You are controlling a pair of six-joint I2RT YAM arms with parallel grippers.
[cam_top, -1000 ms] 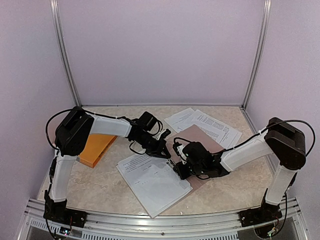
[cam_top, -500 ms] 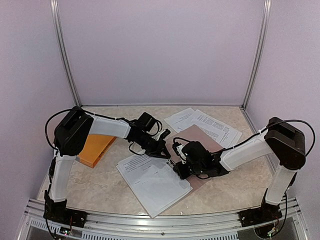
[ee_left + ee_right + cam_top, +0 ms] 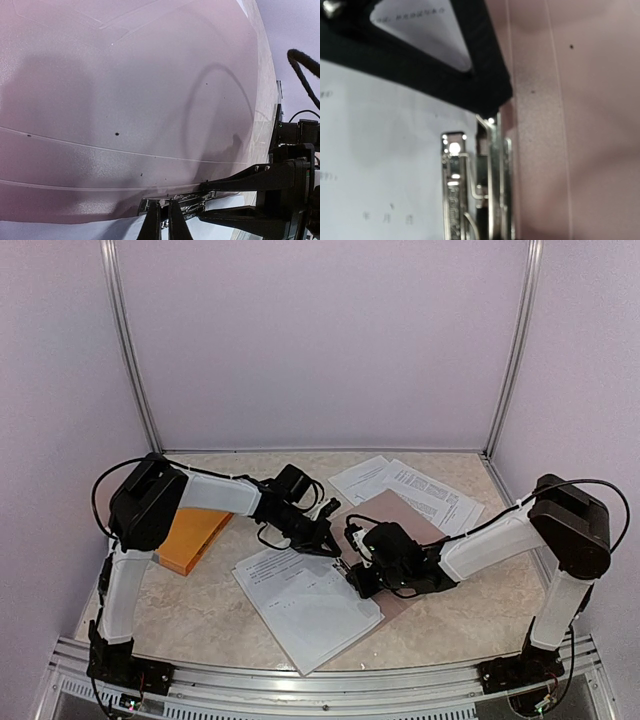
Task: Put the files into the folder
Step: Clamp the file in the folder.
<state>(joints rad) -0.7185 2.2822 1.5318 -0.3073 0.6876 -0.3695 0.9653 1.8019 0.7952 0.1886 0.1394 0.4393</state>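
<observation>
Lift the folder's [image 3: 395, 512] clip [image 3: 470, 190] fully before you slide any sheet under

Your left gripper [image 3: 335, 550], pressed together, has its tip on the metal clip. The right gripper [image 3: 352, 575] straddles it, jaws partly apart, pinch uncertain. The files [image 3: 305, 605] lie just beside both, their edge at the clip, with more sheets [image 3: 420, 490] beyond the folder

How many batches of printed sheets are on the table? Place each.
2. One stack lies front centre, at the pink folder's left edge; a fanned batch lies back right, behind that folder. Overlapped sheets may be hidden.
</observation>
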